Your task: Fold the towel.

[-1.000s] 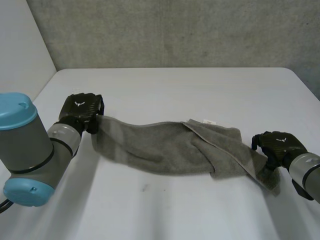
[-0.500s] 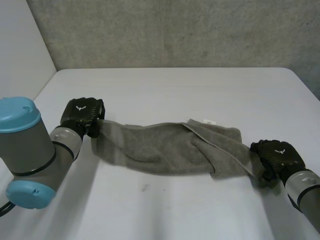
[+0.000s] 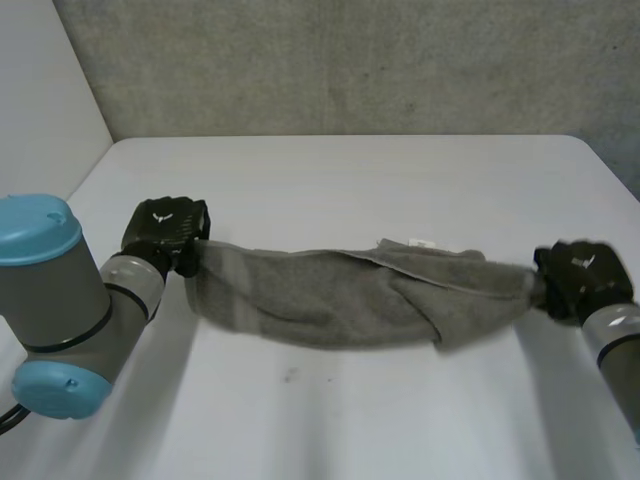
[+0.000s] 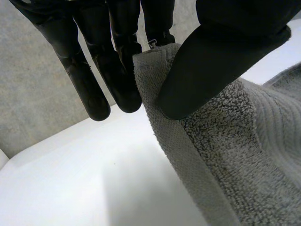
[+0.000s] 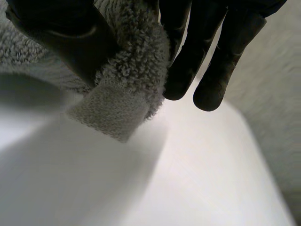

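So right hand (image 3: 582, 282) just swung outward, stretching the towel (image 3: 340, 295) taut; it and left hand (image 3: 165, 230) both pinch opposite ends, fold-ready.

grey towel (image 3: 350, 295), bunched lengthwise, stretched sagging onto table.

The towel (image 3: 330, 295) is stretched across the desk's (image 3: 350, 190) middle, held at its left end by the left robot hand (image 3: 165, 226) and at its right end by the right robot hand (image 3: 583, 276).
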